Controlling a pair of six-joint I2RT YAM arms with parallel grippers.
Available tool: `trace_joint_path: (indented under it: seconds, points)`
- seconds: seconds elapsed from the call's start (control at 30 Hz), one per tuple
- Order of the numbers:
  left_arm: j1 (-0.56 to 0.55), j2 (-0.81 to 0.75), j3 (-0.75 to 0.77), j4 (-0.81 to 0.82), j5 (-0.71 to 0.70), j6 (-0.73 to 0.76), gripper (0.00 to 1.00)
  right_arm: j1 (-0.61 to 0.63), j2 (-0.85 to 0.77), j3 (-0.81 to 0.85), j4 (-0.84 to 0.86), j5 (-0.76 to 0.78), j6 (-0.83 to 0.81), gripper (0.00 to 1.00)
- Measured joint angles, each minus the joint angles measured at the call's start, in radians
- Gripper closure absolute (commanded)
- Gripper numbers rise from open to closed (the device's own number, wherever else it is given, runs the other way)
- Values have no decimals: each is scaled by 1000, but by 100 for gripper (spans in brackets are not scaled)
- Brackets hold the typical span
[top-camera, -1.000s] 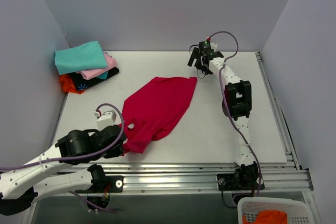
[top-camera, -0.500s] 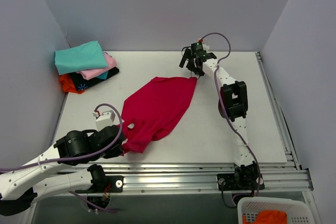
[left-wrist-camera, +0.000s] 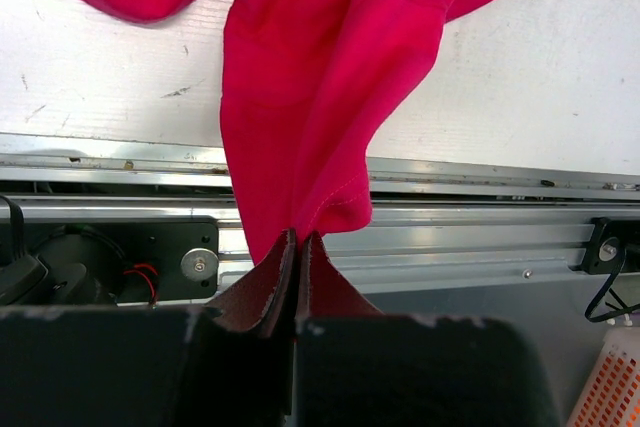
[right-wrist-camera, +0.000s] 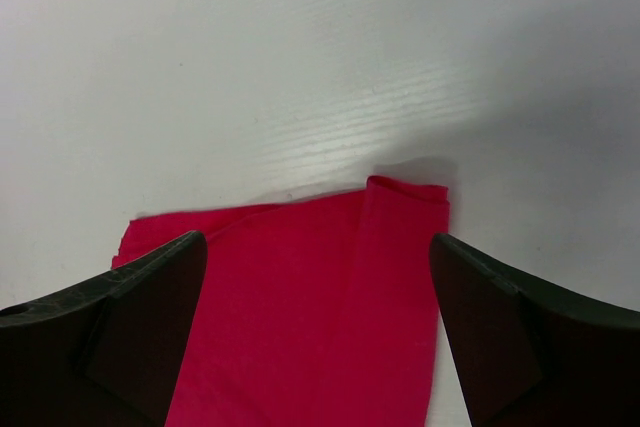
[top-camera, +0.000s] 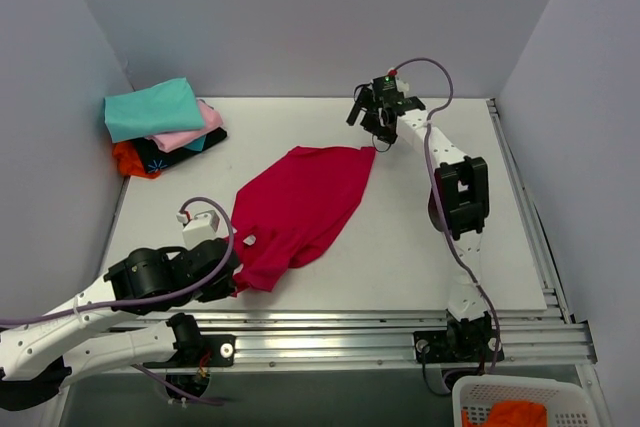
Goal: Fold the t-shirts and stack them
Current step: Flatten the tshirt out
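Observation:
A crimson-red t-shirt (top-camera: 300, 207) lies spread slantwise on the white table (top-camera: 420, 227). My left gripper (top-camera: 232, 282) sits at its near left end, shut on a bunched edge of the red cloth (left-wrist-camera: 320, 67), which hangs from the fingertips (left-wrist-camera: 298, 239) over the table's front rail. My right gripper (top-camera: 372, 132) hovers open above the shirt's far right corner (right-wrist-camera: 405, 197), its fingers astride the red cloth without touching it. Folded t-shirts are stacked at the far left: teal (top-camera: 150, 107) on top, then pink (top-camera: 190, 132), black (top-camera: 185, 147) and orange (top-camera: 130, 159).
Aluminium rails (top-camera: 400, 332) run along the table's front and right edges. A white basket (top-camera: 515, 405) holding orange cloth stands below the front right corner. Grey walls close the left, back and right sides.
My right gripper swung left over the shirt's far corner, then eased slightly back to the right, staying open. The left arm and the shirt have not moved.

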Motion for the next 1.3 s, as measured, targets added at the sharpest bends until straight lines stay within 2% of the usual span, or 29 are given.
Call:
trace_joint_path:
  seconds: [0.17,0.3,0.5,0.83,1.3]
  points:
    - [0,-2,0,0,-6,-6,98,0,-61,-128,22,-20,11,12]
    - [0,-6,0,0,-12,-10,98,2,-63,-171,32,-33,11,12]
    - [0,-7,0,0,-16,-19,98,6,-61,-164,52,-52,11,13]
    - [0,-12,0,0,-18,-36,98,14,-37,-64,57,-69,11,14]
    - [0,-11,0,0,-18,-50,98,40,46,-124,90,-77,16,14]
